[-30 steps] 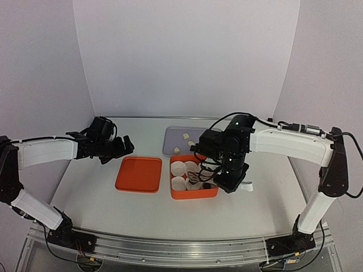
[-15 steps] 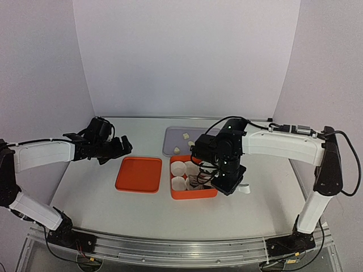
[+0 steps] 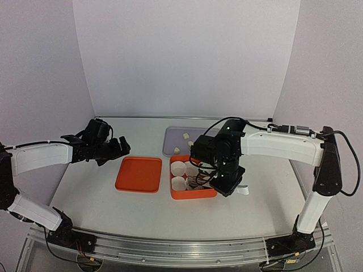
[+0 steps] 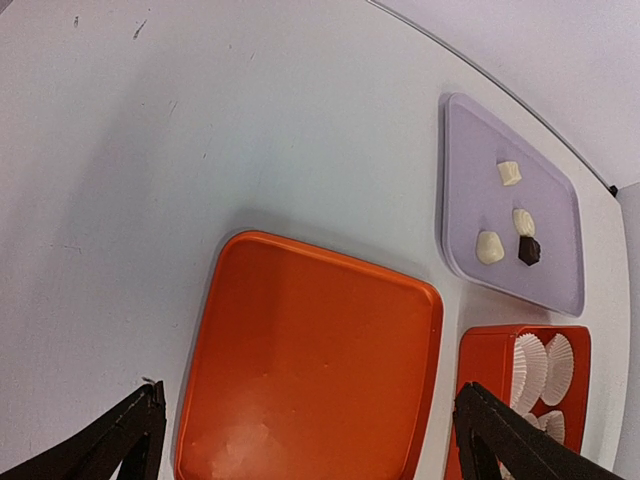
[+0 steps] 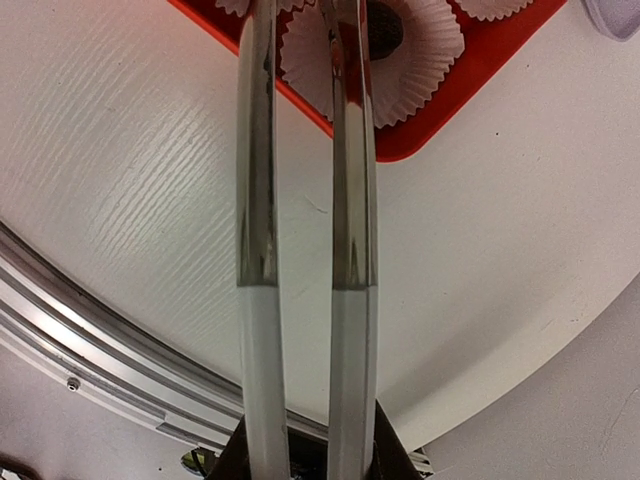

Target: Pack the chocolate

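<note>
My right gripper (image 3: pixel 225 182) is shut on a pair of metal tongs with white handles (image 5: pixel 300 250). The tongs reach over the pleated paper cups in the red box (image 3: pixel 193 194). One dark chocolate (image 5: pixel 385 30) lies in a paper cup (image 5: pixel 425 55), just beside the right tong arm and not between the arms. On the lilac tray (image 4: pixel 465 150) lie three cream chocolates (image 4: pixel 489 247) and one dark one (image 4: pixel 529 251). My left gripper (image 3: pixel 116 148) is open and empty, above the far left side of the orange lid (image 4: pixel 310 370).
The orange lid (image 3: pixel 139 174) lies flat just left of the red box. The lilac tray (image 3: pixel 172 137) sits right behind the box. The tongs' white handle end (image 3: pixel 243 190) sticks out to the right of the box. The front rail runs along the table's near edge.
My right arm has shifted a little to the left with the tongs, over the box. My left gripper has drifted slightly to the left.
</note>
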Controlling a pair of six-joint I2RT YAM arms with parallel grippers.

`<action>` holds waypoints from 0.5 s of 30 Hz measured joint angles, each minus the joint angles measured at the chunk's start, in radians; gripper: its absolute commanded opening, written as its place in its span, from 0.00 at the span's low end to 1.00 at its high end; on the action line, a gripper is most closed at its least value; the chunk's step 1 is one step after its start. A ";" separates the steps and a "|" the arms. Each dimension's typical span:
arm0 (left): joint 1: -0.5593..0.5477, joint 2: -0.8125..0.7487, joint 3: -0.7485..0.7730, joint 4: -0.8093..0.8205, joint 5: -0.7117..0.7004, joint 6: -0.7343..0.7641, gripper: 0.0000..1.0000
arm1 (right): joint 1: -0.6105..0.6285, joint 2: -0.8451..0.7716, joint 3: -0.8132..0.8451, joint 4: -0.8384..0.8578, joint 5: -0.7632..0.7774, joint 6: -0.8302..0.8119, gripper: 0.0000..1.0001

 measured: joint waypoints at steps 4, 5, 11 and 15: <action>0.000 0.000 0.000 0.000 0.000 0.000 1.00 | 0.002 0.000 0.001 0.000 -0.001 0.008 0.28; 0.000 0.000 0.000 0.000 0.000 0.000 1.00 | 0.002 0.000 0.001 0.000 -0.001 0.009 0.28; 0.000 0.000 -0.001 0.000 0.000 0.000 1.00 | 0.002 0.000 0.003 0.001 -0.001 0.020 0.28; 0.000 -0.004 -0.002 0.000 0.000 0.000 1.00 | 0.002 0.000 0.006 0.001 -0.001 0.024 0.28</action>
